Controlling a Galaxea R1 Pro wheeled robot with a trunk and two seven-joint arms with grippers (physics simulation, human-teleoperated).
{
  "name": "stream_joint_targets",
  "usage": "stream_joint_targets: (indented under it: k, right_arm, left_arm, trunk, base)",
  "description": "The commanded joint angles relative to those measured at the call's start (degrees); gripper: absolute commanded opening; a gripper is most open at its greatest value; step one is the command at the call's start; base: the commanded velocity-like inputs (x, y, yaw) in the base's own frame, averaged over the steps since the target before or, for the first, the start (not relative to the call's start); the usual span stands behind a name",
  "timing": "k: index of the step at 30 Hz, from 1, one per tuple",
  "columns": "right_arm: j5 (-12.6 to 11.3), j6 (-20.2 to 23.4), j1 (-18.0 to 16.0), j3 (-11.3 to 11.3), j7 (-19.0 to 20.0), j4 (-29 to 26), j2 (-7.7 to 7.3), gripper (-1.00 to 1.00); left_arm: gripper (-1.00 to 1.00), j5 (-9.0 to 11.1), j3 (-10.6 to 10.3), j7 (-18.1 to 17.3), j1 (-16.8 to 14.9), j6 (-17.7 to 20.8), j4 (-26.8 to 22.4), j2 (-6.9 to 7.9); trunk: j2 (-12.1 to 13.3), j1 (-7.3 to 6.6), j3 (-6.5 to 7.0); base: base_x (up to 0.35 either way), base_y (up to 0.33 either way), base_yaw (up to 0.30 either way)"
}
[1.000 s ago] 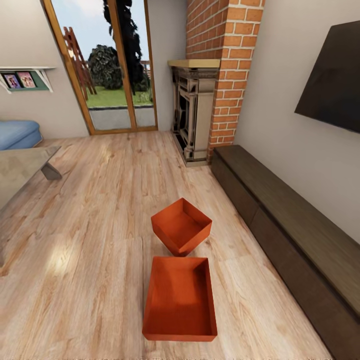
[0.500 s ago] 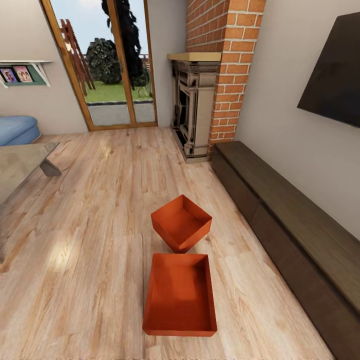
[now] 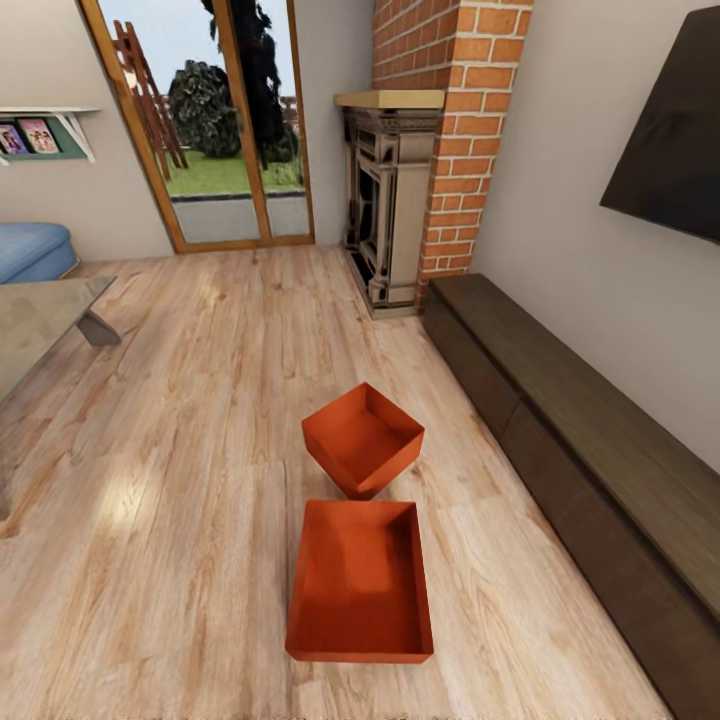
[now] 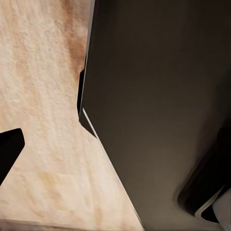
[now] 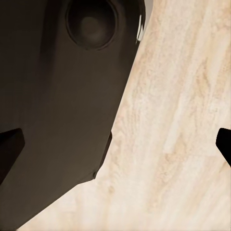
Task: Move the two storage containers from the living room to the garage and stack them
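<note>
Since both bins are sitting in the living room and not the garage, pretty much the whole job is left, so here's where I think it can go sideways.

Biggest thing first: the plank floor (image 3: 180, 480) is wide open on the left-arm side, but the long dark cabinet (image 3: 600, 450) runs close along the right-arm side. My guess is that a wide swing of the right arm clips it.

Then the two storage containers. The near container (image 3: 360, 580) lies flat, open top up, with its long axis running straight away from the robot and a short end facing it. The far container (image 3: 362, 440) is turned cornerwise, with one corner aimed back at the near one's far rim. They're touching or just beside each other, can't tell which. So lifting or nudging the near one could easily shove the far one. Those walls look thin too, so a one-sided pinch might let a bin tip or slip.

Both bins are out ahead of the pincers and well apart from them. The right pincer (image 5: 115, 144) hangs over bare planks beside the robot's dark body, fingers spread wide with nothing between them. The left pincer (image 4: 115, 149) hangs over planks too, but I only catch one fingertip (image 4: 8, 150), so I can't tell if it's apart or together.
</note>
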Motion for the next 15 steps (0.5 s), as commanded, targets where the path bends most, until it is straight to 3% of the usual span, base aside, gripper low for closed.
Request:
stream_joint_targets:
  k: [1, 15]
  right_arm:
    - [-0.42, -0.35, -0.06, 0.47, -0.01, 0.17, 0.02, 1.0]
    - [-0.45, -0.37, -0.06, 0.34, -0.01, 0.17, 0.02, 1.0]
  left_arm:
    - [1.0, 0.38, -0.04, 0.04, 0.01, 0.33, -0.13, 0.01]
    - [1.0, 0.38, -0.03, 0.04, 0.01, 0.33, -0.13, 0.0]
  trunk:
    - [-0.02, 0.0, -0.13]
    - [-0.02, 0.0, -1.44]
  base:
    - [0.0, 0.0, 0.0]
    - [0.0, 0.0, 0.0]
